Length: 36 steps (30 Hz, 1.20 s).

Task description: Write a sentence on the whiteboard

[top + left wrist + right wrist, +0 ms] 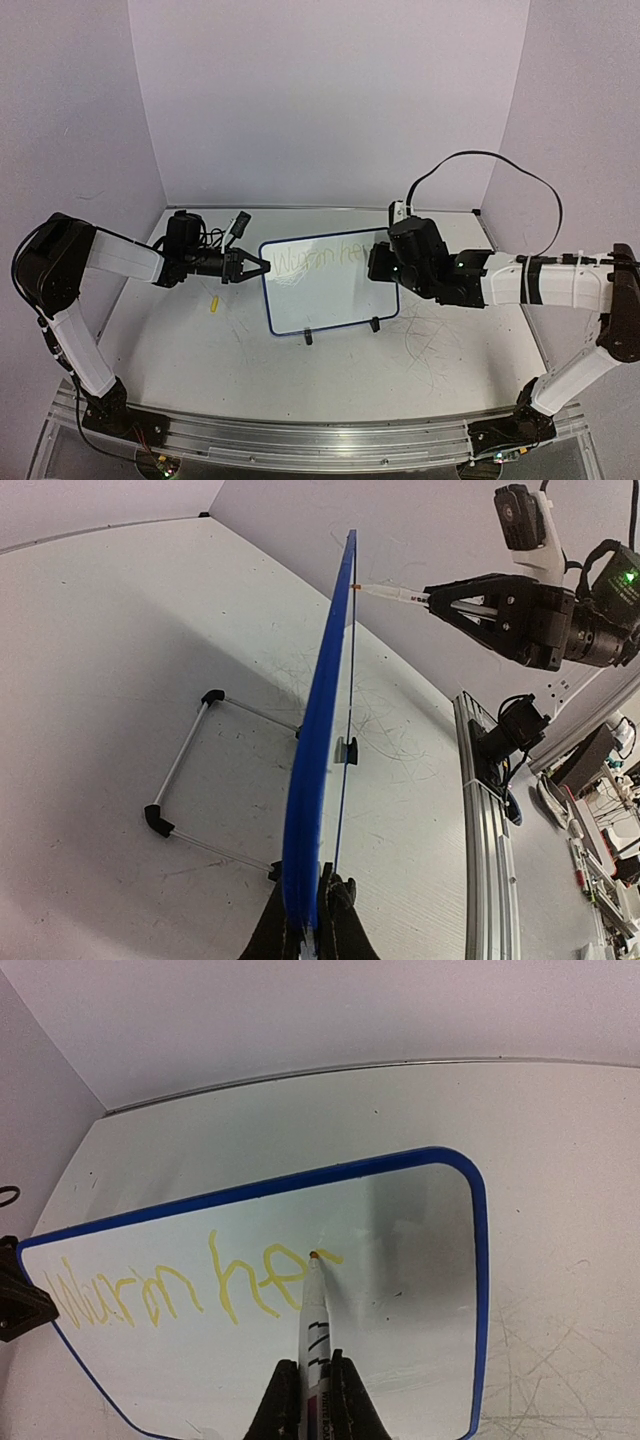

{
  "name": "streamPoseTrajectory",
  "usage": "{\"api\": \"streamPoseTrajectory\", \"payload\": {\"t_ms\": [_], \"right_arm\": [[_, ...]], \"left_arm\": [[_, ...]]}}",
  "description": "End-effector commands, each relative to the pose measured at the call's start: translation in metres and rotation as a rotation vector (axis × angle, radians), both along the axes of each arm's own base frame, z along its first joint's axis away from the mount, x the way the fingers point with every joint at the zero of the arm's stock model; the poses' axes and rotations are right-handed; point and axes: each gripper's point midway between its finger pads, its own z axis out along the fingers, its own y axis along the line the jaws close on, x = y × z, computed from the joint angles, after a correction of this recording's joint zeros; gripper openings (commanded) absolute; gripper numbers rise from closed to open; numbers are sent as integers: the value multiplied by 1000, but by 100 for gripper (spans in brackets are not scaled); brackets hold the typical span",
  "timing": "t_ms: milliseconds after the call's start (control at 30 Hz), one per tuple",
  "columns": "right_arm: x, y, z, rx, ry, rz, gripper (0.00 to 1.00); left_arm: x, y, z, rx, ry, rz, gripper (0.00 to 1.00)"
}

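The whiteboard (335,300) stands upright mid-table (200,360). The left gripper (258,265) is clamped on its nine-o'clock edge. The right gripper (310,1380) pinches a marker (314,1310), whose tip touches the yellow sentence (150,1300) toward twelve o'clock.

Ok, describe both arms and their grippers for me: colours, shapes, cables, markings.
The left arm and right arm both have white tubular links joined by bulky black joints. The left gripper and right gripper are black, with tapered, triangular-framed fingers. A thin black cable loops high off the right wrist, and a small green light glows there.
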Motion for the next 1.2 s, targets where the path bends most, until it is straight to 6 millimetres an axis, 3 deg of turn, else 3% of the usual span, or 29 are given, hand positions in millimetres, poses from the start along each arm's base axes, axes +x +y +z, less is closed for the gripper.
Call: {"api": "streamPoseTrajectory", "payload": {"t_ms": [0, 433, 667, 867, 1167], "right_arm": [[-3, 0, -5, 19, 18, 5, 0], [-16, -9, -20, 2, 63, -14, 0], [-13, -18, -9, -13, 28, -57, 0], [-2, -12, 4, -21, -11, -62, 0], [10, -9, 8, -22, -24, -58, 0]], "left_arm": [[20, 5, -13, 77, -44, 90, 0], [19, 5, -13, 77, -44, 90, 0], [20, 4, -11, 73, -44, 87, 0], [20, 4, -11, 72, -45, 87, 0], [19, 4, -12, 75, -46, 87, 0]]}}
